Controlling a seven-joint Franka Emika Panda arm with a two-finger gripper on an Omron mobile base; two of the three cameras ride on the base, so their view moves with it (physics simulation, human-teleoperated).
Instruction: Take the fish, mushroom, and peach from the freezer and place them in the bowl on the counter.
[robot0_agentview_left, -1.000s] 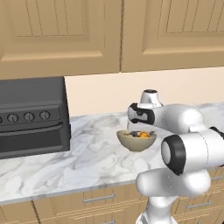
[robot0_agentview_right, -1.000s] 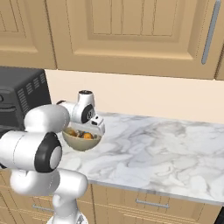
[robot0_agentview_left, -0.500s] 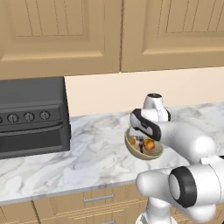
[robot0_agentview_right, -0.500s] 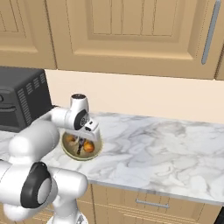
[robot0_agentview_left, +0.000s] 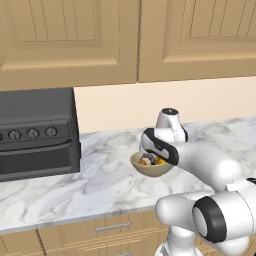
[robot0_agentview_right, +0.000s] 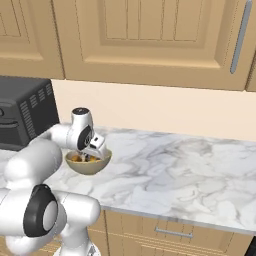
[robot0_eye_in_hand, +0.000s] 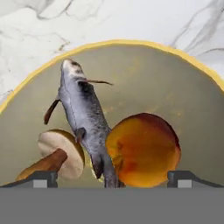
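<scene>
The olive-yellow bowl (robot0_eye_in_hand: 188, 83) sits on the marble counter (robot0_agentview_left: 95, 185) and holds all three foods. In the hand view the grey fish (robot0_eye_in_hand: 85, 118) lies lengthwise down the middle, the mushroom (robot0_eye_in_hand: 59, 155) rests at its left and the orange peach (robot0_eye_in_hand: 144, 151) at its right. My gripper (robot0_eye_in_hand: 111, 177) reaches down into the bowl with its fingertips (robot0_eye_in_hand: 41, 177) wide apart and nothing between them. From the base cameras the bowl (robot0_agentview_left: 150, 167) (robot0_agentview_right: 87, 164) shows under the hand (robot0_agentview_left: 157, 145) (robot0_agentview_right: 90, 145), with bits of orange and grey inside.
A dark microwave-like oven (robot0_agentview_left: 35, 132) stands on the counter to the left of the bowl. Tan wall cabinets (robot0_agentview_left: 125, 40) hang above, and drawers with metal handles (robot0_agentview_left: 110, 227) run below. The marble stretches to the right (robot0_agentview_right: 190, 175).
The jaws have spread a little wider over the bowl. The arm has shifted above the bowl.
</scene>
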